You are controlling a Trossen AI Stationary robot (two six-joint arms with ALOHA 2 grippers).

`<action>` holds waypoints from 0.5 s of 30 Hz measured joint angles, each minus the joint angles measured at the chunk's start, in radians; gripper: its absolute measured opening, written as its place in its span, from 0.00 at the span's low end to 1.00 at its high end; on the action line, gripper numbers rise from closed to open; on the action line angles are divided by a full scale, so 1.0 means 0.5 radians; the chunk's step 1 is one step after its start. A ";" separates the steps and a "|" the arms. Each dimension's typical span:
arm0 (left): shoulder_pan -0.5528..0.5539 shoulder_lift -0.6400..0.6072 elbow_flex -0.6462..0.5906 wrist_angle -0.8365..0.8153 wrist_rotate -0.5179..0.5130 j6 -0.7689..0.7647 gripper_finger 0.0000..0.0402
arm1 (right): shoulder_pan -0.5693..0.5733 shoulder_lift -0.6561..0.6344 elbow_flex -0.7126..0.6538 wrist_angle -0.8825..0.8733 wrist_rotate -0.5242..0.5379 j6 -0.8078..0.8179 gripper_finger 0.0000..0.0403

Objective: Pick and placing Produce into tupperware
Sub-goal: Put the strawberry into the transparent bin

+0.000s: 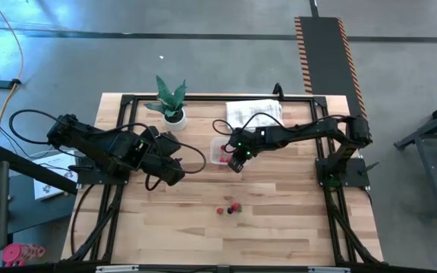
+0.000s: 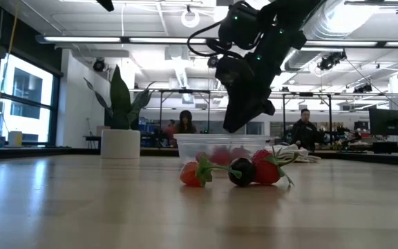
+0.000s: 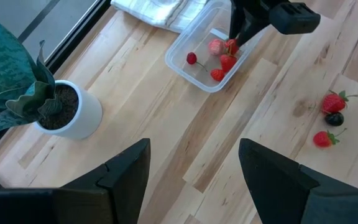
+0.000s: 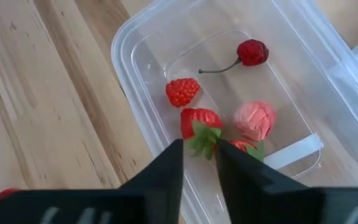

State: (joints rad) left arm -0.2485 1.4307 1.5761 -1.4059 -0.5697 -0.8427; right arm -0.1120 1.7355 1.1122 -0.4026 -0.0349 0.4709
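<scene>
The tupperware (image 4: 143,43) sits near the back of the table, just in front of the white folded towel (image 1: 254,112) and right of the potted plant (image 1: 171,100). The right wrist view looks straight into it: a dark-red cherry (image 4: 252,52) with its stem, a raspberry (image 4: 182,91), a pale pink berry (image 4: 254,119) and a strawberry (image 4: 200,124) whose green leaves lie between the right gripper (image 4: 199,149) fingers. Those fingers stand only a narrow gap apart over the container; whether they actually pinch the leaves cannot be told.

The high view shows only a red blur in the container, but it places the three loose pieces (image 1: 230,208) well apart from it, toward the table's front. The low view lines them up in front of the container: two strawberries flanking a dark berry (image 2: 241,171).

The left gripper (image 3: 194,174) hovers left of the container, its fingers wide apart and holding nothing.
</scene>
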 joint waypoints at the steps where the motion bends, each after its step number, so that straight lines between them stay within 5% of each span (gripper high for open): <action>1: 0.000 0.000 0.000 0.000 0.000 0.000 0.58 | 0.000 0.000 0.000 0.001 -0.001 0.005 0.24; 9: -0.001 0.024 0.000 0.137 0.003 0.194 0.58 | 0.045 -0.030 0.195 -0.217 -0.091 0.042 0.36; 15: -0.002 0.132 0.001 0.330 0.095 0.538 0.58 | 0.190 -0.119 0.590 -0.948 0.124 0.003 0.38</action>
State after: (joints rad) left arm -0.2497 1.4967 1.5764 -1.2411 -0.5220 -0.5736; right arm -0.0169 1.6760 1.4070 -0.8764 0.0271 0.4722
